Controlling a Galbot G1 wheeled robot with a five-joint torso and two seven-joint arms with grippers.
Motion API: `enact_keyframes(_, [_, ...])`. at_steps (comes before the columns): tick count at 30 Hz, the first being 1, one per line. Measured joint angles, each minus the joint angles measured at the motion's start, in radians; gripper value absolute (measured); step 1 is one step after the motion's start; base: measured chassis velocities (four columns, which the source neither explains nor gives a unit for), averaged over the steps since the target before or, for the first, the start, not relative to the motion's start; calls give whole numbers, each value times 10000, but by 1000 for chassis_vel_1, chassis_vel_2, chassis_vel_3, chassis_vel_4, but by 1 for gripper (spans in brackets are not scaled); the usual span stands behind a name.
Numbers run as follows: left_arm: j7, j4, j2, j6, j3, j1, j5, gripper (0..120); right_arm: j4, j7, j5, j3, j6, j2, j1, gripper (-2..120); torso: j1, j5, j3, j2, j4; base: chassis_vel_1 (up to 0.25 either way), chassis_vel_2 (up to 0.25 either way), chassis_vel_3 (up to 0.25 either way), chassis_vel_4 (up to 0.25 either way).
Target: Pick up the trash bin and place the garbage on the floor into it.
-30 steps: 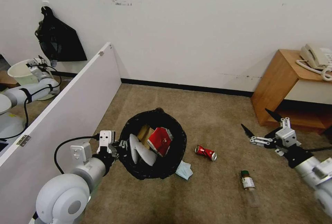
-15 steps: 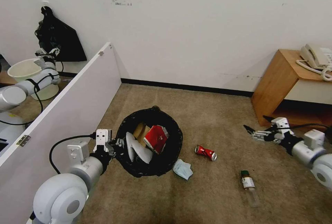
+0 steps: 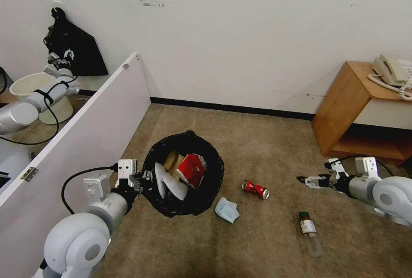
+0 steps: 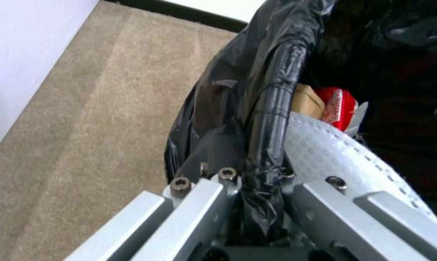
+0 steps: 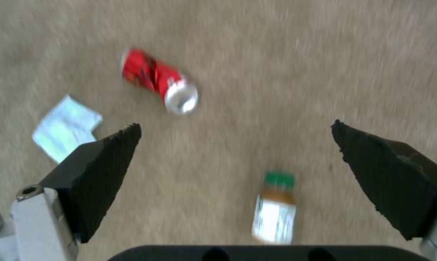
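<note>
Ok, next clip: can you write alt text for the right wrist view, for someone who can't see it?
The right gripper, its two black fingers spread wide open, hangs over beige-brown carpet. Between the fingers lie a crushed red drink can and a clear bottle with a green cap. A light-blue face mask lies beside one finger.

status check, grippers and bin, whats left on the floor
Left gripper shut on trash bin rim. Right gripper open above the carpet. Can, mask, bottle on floor. Nothing blocking.
</note>
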Motion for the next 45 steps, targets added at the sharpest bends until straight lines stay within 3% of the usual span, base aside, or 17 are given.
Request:
enact_keyframes(13, [130, 208, -14, -102, 12, -51, -30, 0, -307, 580, 413, 530, -727, 163, -1185, 100, 0, 1, -1, 0, 2, 0, 0, 0, 0])
enact_keyframes(23, [174, 238, -74, -119, 15, 12, 3, 0, -593, 775, 739, 446, -926, 447, -1130, 100, 0, 0, -1, 0, 3, 0, 0, 0, 0])
enact_keyframes(35, [221, 255, -12, -155, -22, 38, -2, 0, -1314, 1106, 929, 270, -977, 1387, -868, 100, 0, 0, -1, 0, 2, 0, 0, 0, 0])
enact_keyframes(45, [239, 245, -67, -156, 24, 76, 81, 0, -1496, 1193, 1078, 165, -1050, 1588, -770, 100, 0, -1, 0, 0, 2, 0, 0, 0, 0])
